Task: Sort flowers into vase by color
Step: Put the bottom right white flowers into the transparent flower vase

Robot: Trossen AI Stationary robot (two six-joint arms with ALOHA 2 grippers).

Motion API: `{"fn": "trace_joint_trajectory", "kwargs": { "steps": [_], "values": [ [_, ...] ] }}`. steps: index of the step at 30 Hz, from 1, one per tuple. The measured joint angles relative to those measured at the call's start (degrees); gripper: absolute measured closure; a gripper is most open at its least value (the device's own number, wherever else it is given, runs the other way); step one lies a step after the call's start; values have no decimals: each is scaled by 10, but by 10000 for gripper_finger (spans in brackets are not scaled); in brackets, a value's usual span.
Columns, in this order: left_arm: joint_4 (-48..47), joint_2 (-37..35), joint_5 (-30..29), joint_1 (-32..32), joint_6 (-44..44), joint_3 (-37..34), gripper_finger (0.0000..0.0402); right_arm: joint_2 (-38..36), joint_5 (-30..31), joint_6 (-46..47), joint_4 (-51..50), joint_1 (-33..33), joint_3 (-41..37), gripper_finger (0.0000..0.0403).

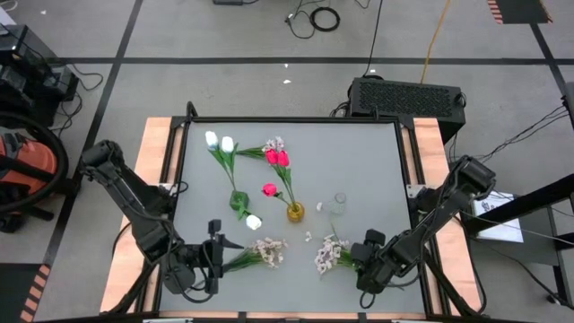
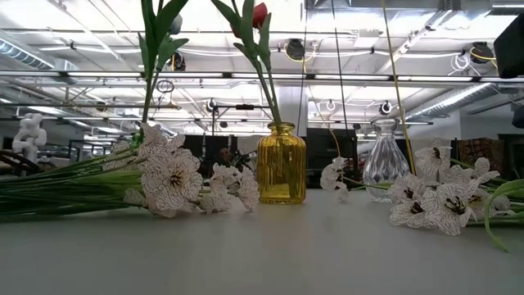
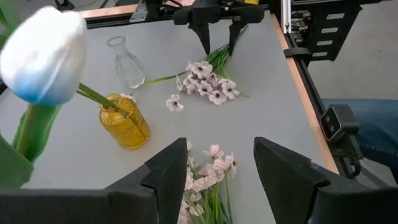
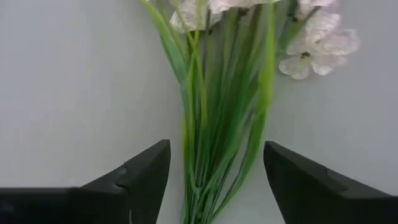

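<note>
- currently the right gripper (image 4: 214,180) hangs with jaws open astride the green stems of a pale blossom spray (image 1: 330,256) near the table's front.
- left gripper (image 3: 214,177), also open, hovers over the other spray (image 1: 266,253).
- likely light, floppy; grip bunched stems, not petals.

1. High view: overhead, facing straight down on the whole grey table (image 1: 359,161), both arms and the surrounding floor; far off.
2. Low view: at tabletop height, looking level across the surface into the room behind; very near the amber ribbed glass vase (image 2: 281,164) and the clear glass vase (image 2: 385,160).
3. Left wrist view: looks across the table past its own dark fingers (image 3: 166,171); shares both vases with the low and high views.
4. Right wrist view: close above the green stems of a pale blossom spray (image 4: 217,106); the left wrist view sees that same spray from farther off.
</note>
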Motion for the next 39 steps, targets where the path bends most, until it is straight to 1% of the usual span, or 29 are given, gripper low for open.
{"fn": "trace_joint_trajectory", "kwargs": {
  "steps": [2, 5, 10, 17, 20, 25, 31, 32, 35, 39],
  "values": [
    [0, 3, 0, 0, -1, 0, 207, 21, 0, -14, -11, 0, 16, 159],
    [0, 8, 0, 0, -1, 0, 207, 58, -1, -32, -31, 0, 39, 185],
    [1, 14, 0, 0, -2, 0, 207, 103, -7, -46, -65, 0, 78, 253],
    [0, 16, 0, 0, -15, 0, 207, 103, -9, -57, -85, 0, 97, 359],
    [0, 16, 0, 0, -15, 0, 207, 97, -3, -57, -89, 0, 96, 392],
    [0, 16, 0, 0, -15, 0, 207, 79, 9, -60, -78, 0, 93, 390],
    [0, 16, 0, 0, -16, 0, 207, 6, 12, -92, -12, 3, 93, 399],
    [0, 16, 0, 0, -16, 0, 207, -10, 21, -101, -2, 6, 93, 399],
    [1, 16, 0, 0, -16, 0, 207, -60, 77, -133, 19, 20, 94, 399],
    [1, 16, 0, 0, -16, 0, 207, -129, 173, -195, 39, 46, 94, 399]
  ]
}}
